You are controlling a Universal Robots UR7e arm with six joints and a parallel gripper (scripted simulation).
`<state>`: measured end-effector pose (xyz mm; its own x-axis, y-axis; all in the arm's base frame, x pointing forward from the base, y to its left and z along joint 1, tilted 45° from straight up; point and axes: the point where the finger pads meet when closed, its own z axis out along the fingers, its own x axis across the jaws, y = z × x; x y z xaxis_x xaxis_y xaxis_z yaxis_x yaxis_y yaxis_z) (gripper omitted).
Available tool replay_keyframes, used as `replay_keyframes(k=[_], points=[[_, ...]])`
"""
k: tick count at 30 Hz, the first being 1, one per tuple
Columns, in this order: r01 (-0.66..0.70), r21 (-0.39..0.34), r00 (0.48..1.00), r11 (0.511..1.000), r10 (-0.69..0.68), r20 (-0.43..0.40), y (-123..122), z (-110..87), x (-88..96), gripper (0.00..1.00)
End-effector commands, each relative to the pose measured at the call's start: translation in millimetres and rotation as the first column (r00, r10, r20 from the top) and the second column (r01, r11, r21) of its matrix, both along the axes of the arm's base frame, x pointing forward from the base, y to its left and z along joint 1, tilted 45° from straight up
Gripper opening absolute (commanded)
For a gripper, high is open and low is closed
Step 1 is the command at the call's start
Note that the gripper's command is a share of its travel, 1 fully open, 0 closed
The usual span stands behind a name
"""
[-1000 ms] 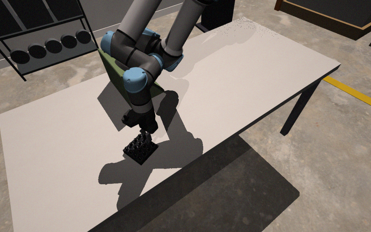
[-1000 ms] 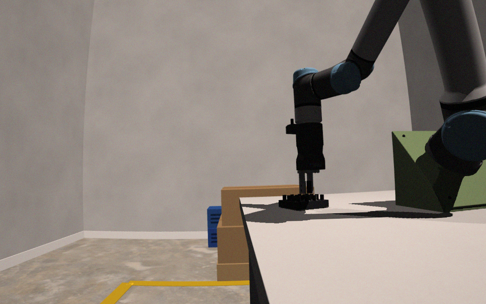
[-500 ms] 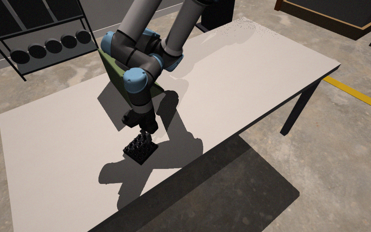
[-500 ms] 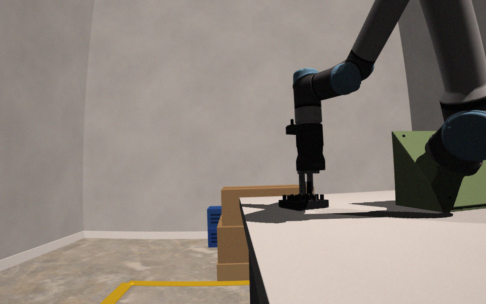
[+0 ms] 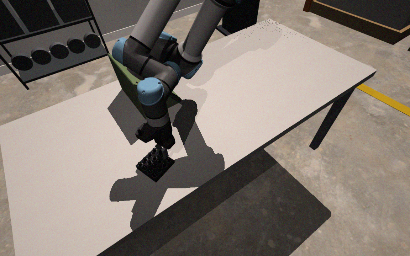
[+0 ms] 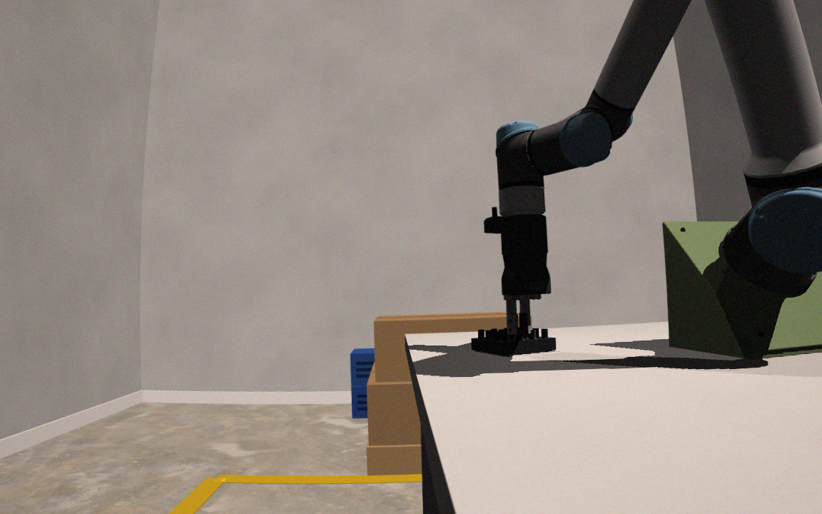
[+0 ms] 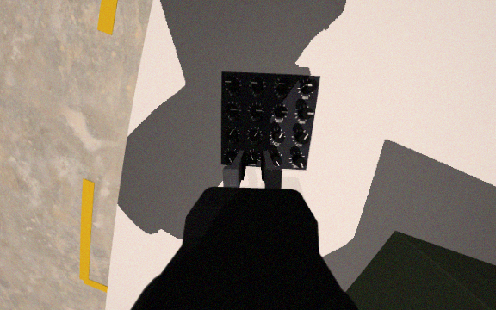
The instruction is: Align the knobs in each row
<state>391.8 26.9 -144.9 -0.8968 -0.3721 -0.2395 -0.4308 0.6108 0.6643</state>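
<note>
The black knob box [image 5: 156, 179] [image 6: 535, 346] [image 7: 244, 122] stands flat on the table with four rows of knobs. In the wrist view the printed names lie below their rings, so the lowest row is D. My gripper [image 5: 162, 154] [image 6: 519, 332] [image 7: 253, 159] points straight down, partly open. Its fingers stand either side of knob D2 [image 7: 252, 156], with a gap visible around it; D2's line runs upward, slightly left. D3 [image 7: 276, 159] and D4 [image 7: 300, 163] point down-right. D1 [image 7: 231, 158] is partly shadowed. Row B lines point right, row C lines up-right. Row A lines are less clear.
A green angular block [image 5: 122, 76] [image 6: 695, 306] [image 7: 429, 280] stands on the table [image 5: 263, 95] [image 6: 624, 434] [image 7: 437, 86] near the arm's base. The arm's shadow crosses the box. One table edge lies left of the box in the wrist view.
</note>
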Motion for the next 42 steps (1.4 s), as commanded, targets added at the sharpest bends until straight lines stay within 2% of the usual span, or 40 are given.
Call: replay_keyframes(k=[1, 41, 42], points=[[0.0, 0.001, 1.0, 1.0, 0.0, -0.001, 3.6, -2.4, -1.3, 0.46], [0.001, 0.0, 1.0, 1.0, -0.001, 0.001, 2.4, -1.9, -0.4, 0.46], [0.001, 0.0, 1.0, 1.0, -0.001, 0.001, 2.4, -1.9, -0.4, 0.3]])
